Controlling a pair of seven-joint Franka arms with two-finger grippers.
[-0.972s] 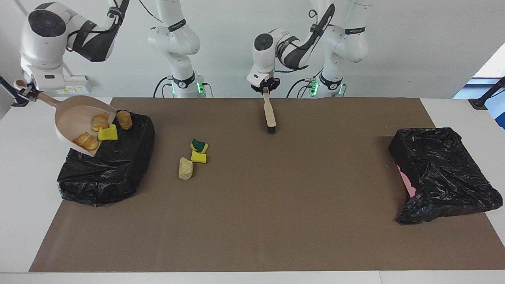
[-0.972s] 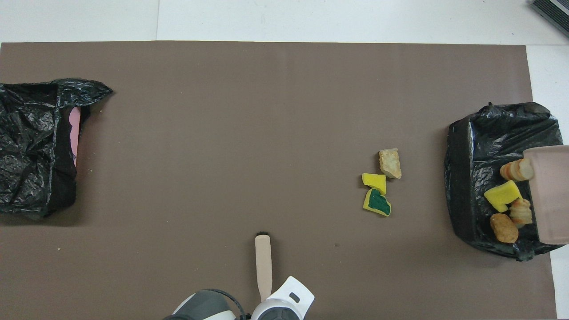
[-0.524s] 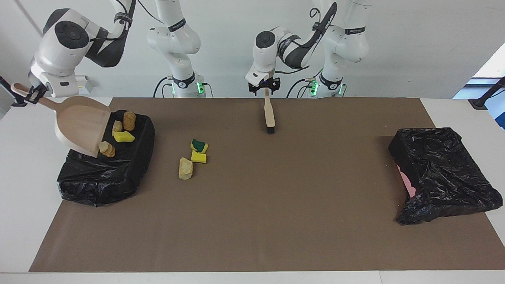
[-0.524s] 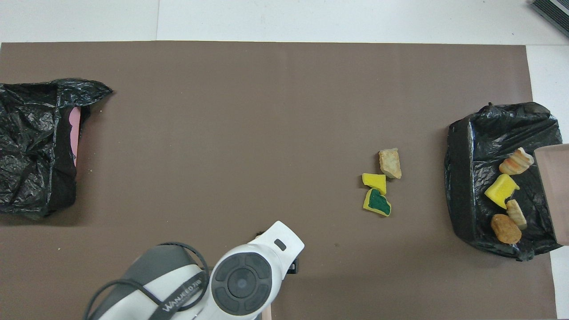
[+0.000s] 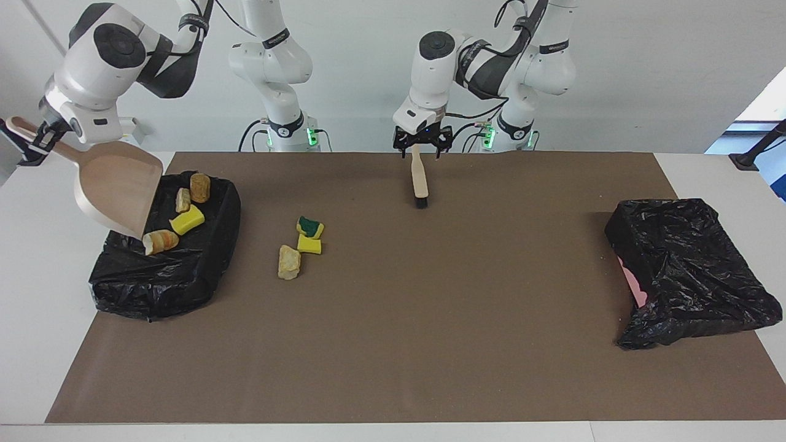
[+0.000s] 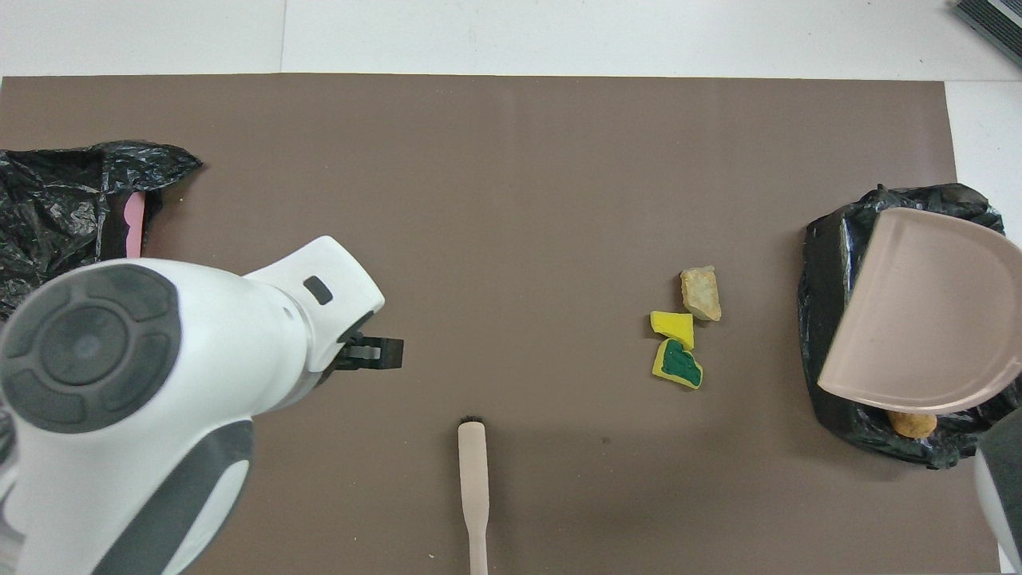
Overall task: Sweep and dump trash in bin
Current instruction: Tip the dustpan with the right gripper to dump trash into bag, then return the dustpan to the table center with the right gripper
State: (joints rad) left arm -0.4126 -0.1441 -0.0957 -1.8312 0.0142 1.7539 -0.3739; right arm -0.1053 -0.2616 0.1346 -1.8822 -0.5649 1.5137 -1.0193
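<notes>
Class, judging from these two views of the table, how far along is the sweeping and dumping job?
Done: four scraps lie in the black-lined bin at the right arm's end. In hand: the right gripper holds the dustpan tipped over that bin; the left gripper hangs open high above the mat, to the left of the brush lying there. Left: three scraps on the mat beside the bin.

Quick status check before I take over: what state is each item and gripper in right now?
Left gripper: open, high up, to the left of the brush.
Brush: lying flat on the mat, released.
Right gripper: shut on the dustpan's handle.
Dustpan: tipped over the bin, emptied.
Bin: holding four dumped scraps.
Three scraps: on the mat, unswept.
Second black bag: on its side.
</notes>
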